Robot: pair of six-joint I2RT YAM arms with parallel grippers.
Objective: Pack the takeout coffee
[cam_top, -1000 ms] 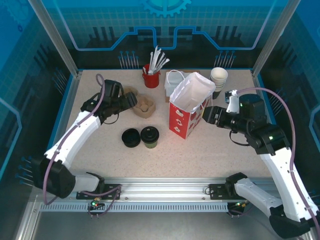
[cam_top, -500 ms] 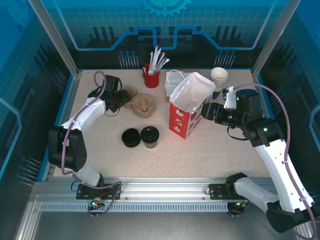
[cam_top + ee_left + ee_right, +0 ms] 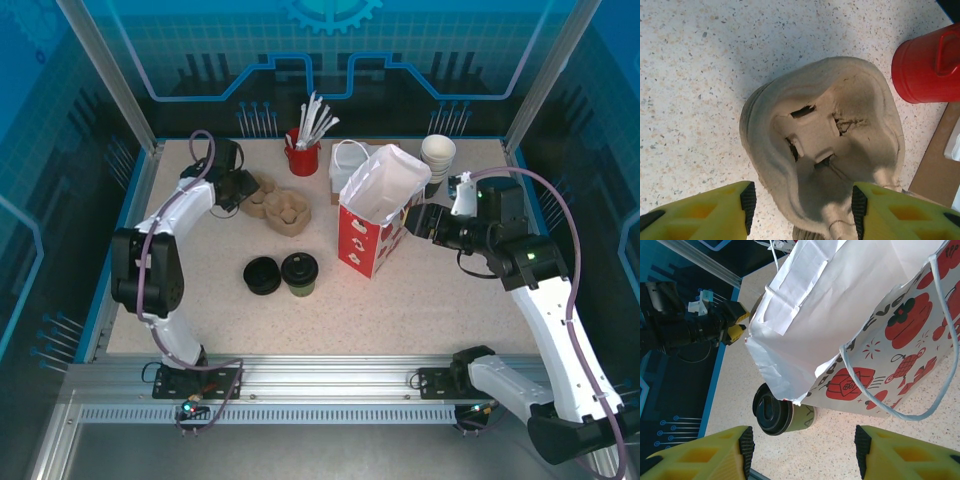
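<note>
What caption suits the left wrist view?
Left gripper open over a pulp cup carrier, red mug beside it.

A robot lab cell: a speckled desk [image 3: 420, 300] walled by blue printed panels [image 3: 420, 50] and aluminium posts [image 3: 110, 75], with white robot arms [image 3: 545, 310] mounted on an aluminium rail [image 3: 330, 372].

- Speckled beige table [image 3: 400, 290], with a blue border along its sides and back.
- Small olive-brown paper cup with a round black plastic lid [image 3: 299, 272], upright near the middle of the table.
- Squat stack of black plastic lids [image 3: 262, 275], just beside that cup on its left.
- White paper bag with red printed figures [image 3: 375, 230], standing open to the right of the cup.
- Tan moulded-pulp cup carriers [image 3: 283, 210], at the back left.
- Red cylindrical holder of white sticks [image 3: 302, 158], at the back.
- Tall stack of white-rimmed paper cups [image 3: 438, 160], at the back right.
</note>
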